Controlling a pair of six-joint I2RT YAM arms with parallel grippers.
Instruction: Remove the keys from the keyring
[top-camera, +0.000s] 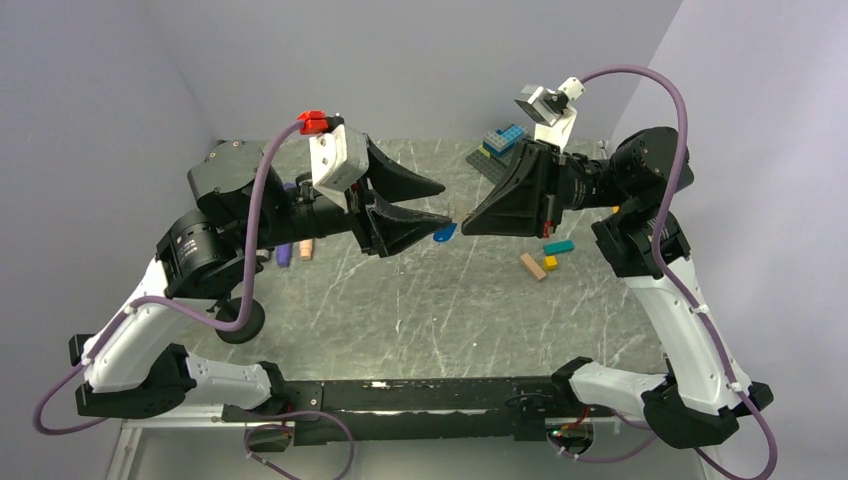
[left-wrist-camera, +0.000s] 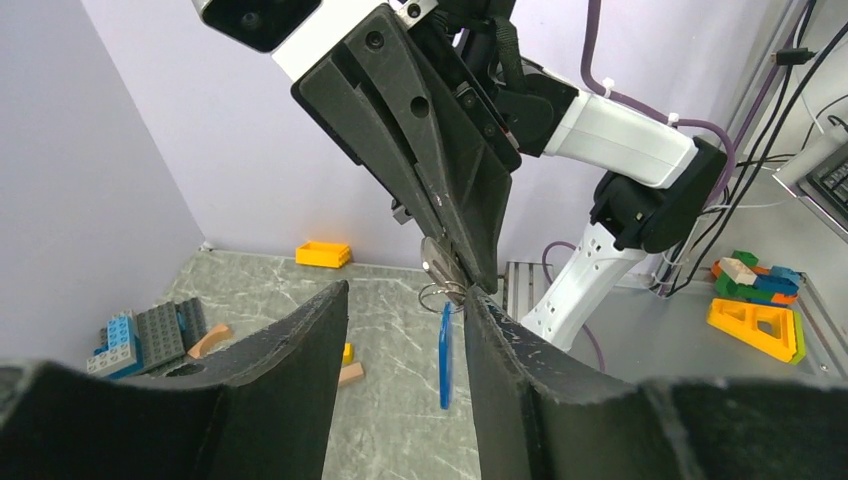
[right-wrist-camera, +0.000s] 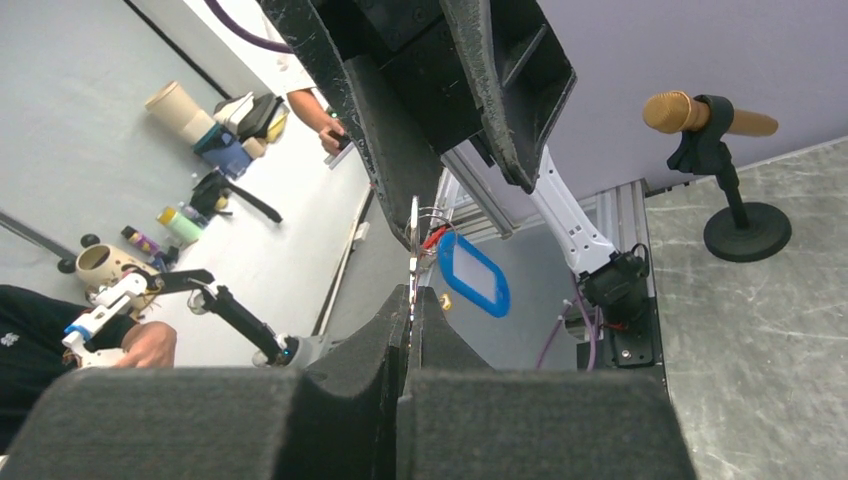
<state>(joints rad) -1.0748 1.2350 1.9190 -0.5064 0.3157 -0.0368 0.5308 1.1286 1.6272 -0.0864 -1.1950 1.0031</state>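
The right pincer (right-wrist-camera: 411, 300) has matt, grainy black fingers (right-wrist-camera: 340, 390); at its tips gleams a silvery metal ring (left-wrist-camera: 441, 293), below it a glossy blue plastic tag (right-wrist-camera: 473, 272).

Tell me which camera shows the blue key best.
Right wrist: the blue key faces it flat, outline and pale centre clear. Left wrist sees it edge-on, a thin strip. Top external shows a small blue speck.

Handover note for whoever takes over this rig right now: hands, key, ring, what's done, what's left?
Left hand: open, fingers either side of the hanging blue key.
Right hand: shut on a silver key on the ring, holding it in the air.
Done: ring and key are up between the hands.
Left: key is still on the ring; close on it and work it off.
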